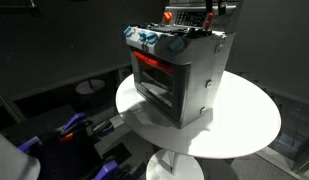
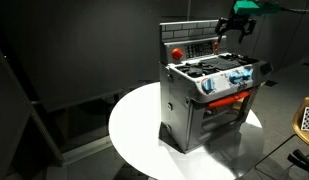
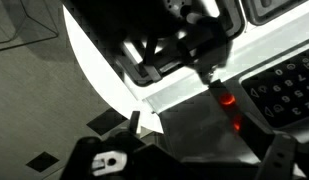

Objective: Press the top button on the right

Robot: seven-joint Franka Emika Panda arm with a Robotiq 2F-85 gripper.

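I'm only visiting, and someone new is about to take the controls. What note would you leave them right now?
Gripper: open, holding nothing, hovering above the back panel of the toy stove.
Toy stove: upright on the round white table.
Done: the arm is over the panel; no contact with it shows.
Left: lower onto the top button on the right and press. The buttons are clear enough in the wrist view to tell apart.
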